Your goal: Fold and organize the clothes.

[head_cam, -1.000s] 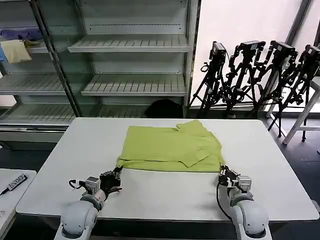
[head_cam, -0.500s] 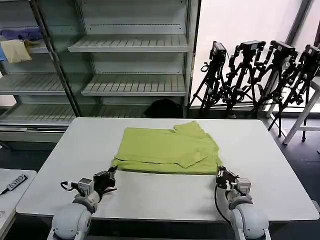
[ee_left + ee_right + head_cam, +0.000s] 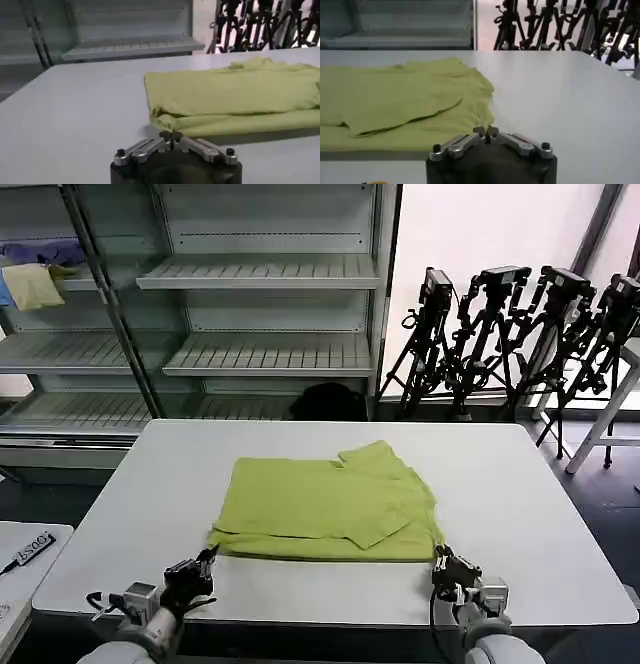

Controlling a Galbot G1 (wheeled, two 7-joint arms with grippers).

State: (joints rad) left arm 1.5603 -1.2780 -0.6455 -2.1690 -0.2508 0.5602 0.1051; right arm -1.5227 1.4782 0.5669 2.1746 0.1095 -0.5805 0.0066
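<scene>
My lime T-shirt [image 3: 325,511] lies on the white tabletop [image 3: 520,484], towards the near edge and about midway between the side edges. It is doubled into a wide, flat band with a sleeve folded over near its far right corner, so I judge the first fold done; it still needs narrowing into a compact stack and tidying. My left gripper [image 3: 171,135] sits low at the shirt's near left corner, fingertips pressed together, with the cloth pinched between them. My right gripper [image 3: 486,132] sits at the near right corner, tips together too, right against the hem; whether they pinch fabric I cannot tell.
</scene>
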